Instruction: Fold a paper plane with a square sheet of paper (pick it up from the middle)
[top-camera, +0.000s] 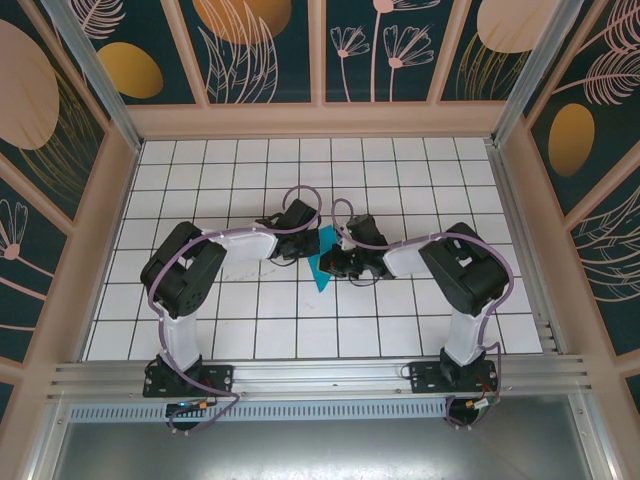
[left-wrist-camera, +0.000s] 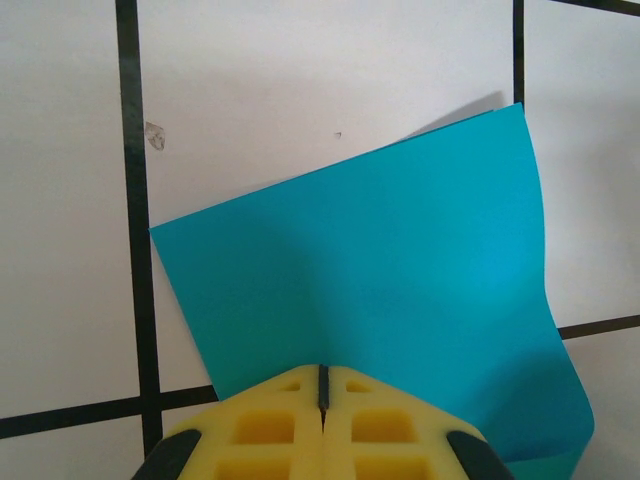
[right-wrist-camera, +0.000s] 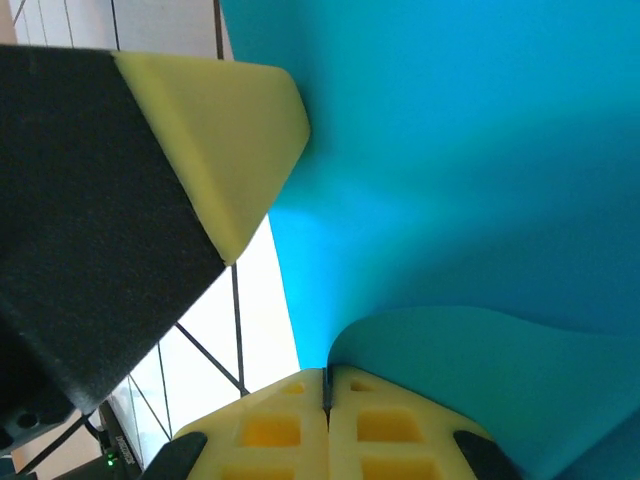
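Left side: my left jaws are pressed together on the near edge of the sheet (left-wrist-camera: 400, 270), which fans out teal over the white surface (left-wrist-camera: 300, 70). Centre: the sheet sits between my two wrists, over the middle of the grid. Right side: my right jaws are pinched shut on it too, with the paper curling into a bulge just beside them. I reckon this is the first centre fold. Next I'd bring the edges level, then lay it down without tearing.
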